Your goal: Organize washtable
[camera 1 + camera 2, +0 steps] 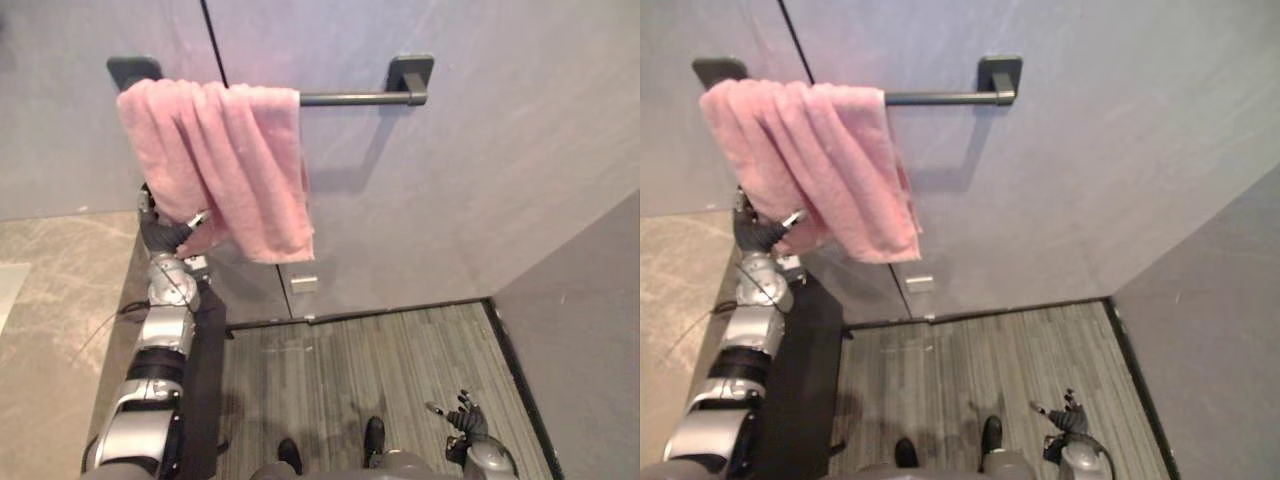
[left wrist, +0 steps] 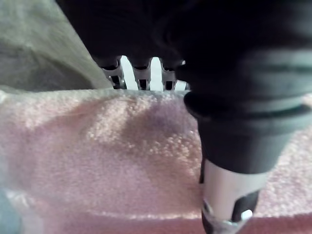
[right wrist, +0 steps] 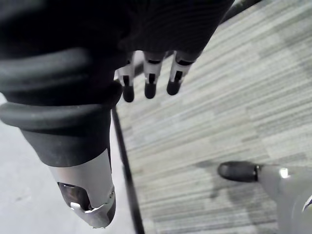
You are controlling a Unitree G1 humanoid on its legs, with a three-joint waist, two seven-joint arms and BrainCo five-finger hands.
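A pink towel (image 1: 240, 170) hangs in bunched folds over the left part of a dark bar (image 1: 350, 98) fixed to the grey wall. My left hand (image 1: 165, 235) is raised to the towel's lower left corner. In the left wrist view its fingers (image 2: 141, 78) go behind the towel (image 2: 112, 146) and the thumb (image 2: 229, 195) lies on the front, the hand still open around the cloth. My right hand (image 1: 465, 420) hangs low at the right over the floor, with its fingers (image 3: 148, 83) relaxed and holding nothing.
A beige marble counter (image 1: 50, 280) lies at the left, with its dark side panel (image 1: 205, 380) beside my left arm. A small white plate (image 1: 303, 284) sits low on the wall. Striped grey floor (image 1: 380, 350) runs to a grey wall (image 1: 580, 330) on the right.
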